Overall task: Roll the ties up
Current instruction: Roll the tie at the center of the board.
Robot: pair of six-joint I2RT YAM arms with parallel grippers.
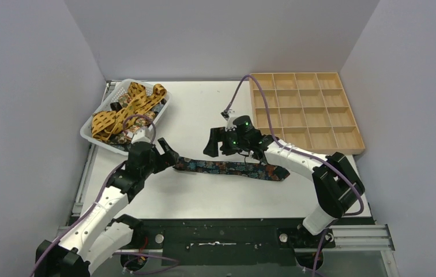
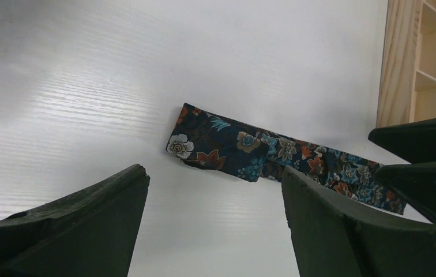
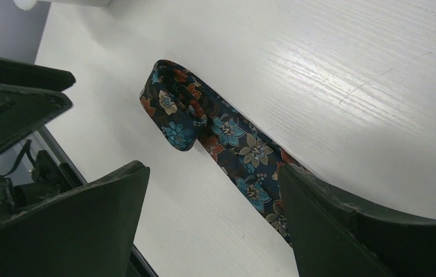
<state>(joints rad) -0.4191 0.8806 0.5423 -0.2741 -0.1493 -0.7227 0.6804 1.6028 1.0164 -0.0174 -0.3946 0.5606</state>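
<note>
1. Jaws of the left gripper stand wide apart and hold nothing; both fingers hang clear above the table.
2. Jaws of the right gripper are just as wide and also hold nothing.
3. A dark floral tie lies flat on the table, left to right, in the near middle. The left gripper is at its left end and the right gripper hangs just beyond its far edge, near the middle.
4. Both wrist views show the tie's left end doubled over in a short fold, which the top view is too small to show.
5. The left wrist view has that folded end just beyond the gap between its fingers, untouched, with the right gripper's dark fingers at its right edge.
6. The right wrist view shows the tie running under its right finger; I cannot tell whether they touch.
7. Only the top view shows the white basket at far left, heaped with yellow ties.
8. A wooden tray with compartments sits at far right.
</note>
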